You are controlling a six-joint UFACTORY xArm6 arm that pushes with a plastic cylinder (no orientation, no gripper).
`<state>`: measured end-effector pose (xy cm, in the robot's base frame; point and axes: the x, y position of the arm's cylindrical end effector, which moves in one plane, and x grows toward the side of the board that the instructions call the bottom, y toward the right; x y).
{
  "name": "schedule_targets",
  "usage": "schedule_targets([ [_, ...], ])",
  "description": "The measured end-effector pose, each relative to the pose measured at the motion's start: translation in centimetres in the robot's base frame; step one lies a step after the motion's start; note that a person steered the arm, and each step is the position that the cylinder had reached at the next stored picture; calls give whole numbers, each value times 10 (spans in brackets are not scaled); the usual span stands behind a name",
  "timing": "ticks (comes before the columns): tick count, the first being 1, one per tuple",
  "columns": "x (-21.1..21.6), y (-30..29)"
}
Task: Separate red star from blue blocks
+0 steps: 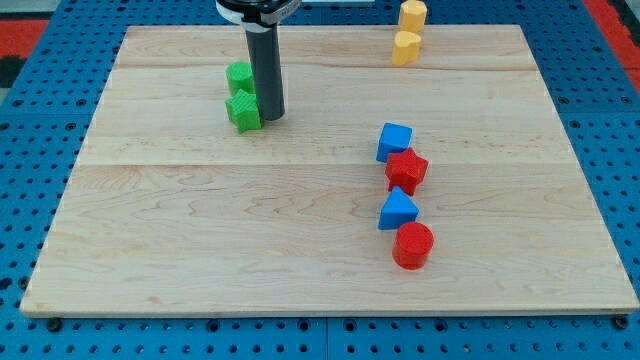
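Observation:
The red star point(406, 170) lies right of the board's middle, touching a blue cube point(394, 141) above it and a blue triangular block point(398, 211) below it. A red cylinder point(412, 245) sits just below the blue triangular block. The four form a near-vertical column. My tip point(271, 116) is far to the upper left of them, on the board beside two green blocks, and touches none of the red or blue blocks.
Two green blocks point(240, 78) point(244, 111) stand stacked in the view just left of my tip. Two yellow blocks point(411, 15) point(405, 47) sit at the board's top edge, right of centre. A blue pegboard point(40, 130) surrounds the wooden board.

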<state>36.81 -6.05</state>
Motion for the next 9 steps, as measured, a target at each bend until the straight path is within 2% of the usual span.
schedule_targets([
  [2, 2, 56],
  [4, 2, 2],
  [7, -2, -16],
  [9, -1, 143],
])
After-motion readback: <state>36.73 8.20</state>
